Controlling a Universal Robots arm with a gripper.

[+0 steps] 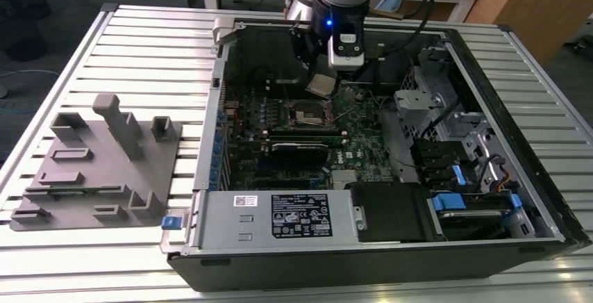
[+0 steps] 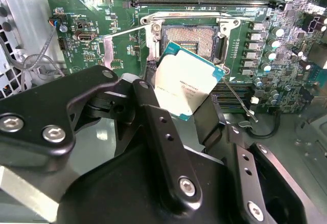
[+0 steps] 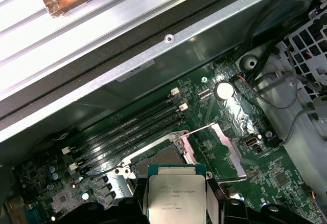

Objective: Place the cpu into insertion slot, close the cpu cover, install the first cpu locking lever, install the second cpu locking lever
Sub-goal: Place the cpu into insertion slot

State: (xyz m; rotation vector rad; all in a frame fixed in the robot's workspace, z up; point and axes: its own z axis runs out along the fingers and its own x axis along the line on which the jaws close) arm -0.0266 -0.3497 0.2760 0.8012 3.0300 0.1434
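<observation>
In the second wrist view, you will find the lower corner of the cpu [image 2: 188,83] hidden behind the fingers [image 2: 153,112] of the pincer [image 2: 182,115], and the cpu covers part of the slot [image 2: 191,37]. In the first wrist view, the picture's edge cuts off the cpu [image 3: 176,193], which hides the lower part of the slot [image 3: 157,157]. In the exterior view, the pins of the slot [image 1: 310,113] are too small to tell.

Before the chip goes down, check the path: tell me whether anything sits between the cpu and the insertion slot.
Nothing visible does. The gripper holds the cpu tilted near the insertion slot, whose contacts lie bare. The cpu cover is swung open beside it, and a thin locking lever lies off to the side.
</observation>
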